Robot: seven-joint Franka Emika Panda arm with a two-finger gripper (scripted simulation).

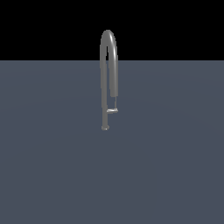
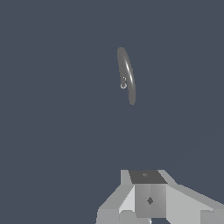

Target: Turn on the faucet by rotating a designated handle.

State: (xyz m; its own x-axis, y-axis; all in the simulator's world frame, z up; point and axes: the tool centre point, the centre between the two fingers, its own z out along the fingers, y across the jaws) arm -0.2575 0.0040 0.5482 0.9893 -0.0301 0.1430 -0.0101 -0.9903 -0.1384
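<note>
Nearest the wrist camera sits the gripper (image 2: 148, 205) — only its grey, blocky body shows at the frame's edge, the fingertips cut off, so whether the fingers are spread or pressed together cannot be told. It hangs well apart from everything else, looking down on the flat grey floor (image 2: 52, 131). Farther off stands the faucet (image 2: 127, 75), seen almost end-on as a narrow arched tube. In the exterior view (no arm appears there) the faucet (image 1: 108, 65) rises upright from its small round foot, and the handle (image 1: 112, 111) — a pale stub — juts toward the exterior view's right, low on the stem.
</note>
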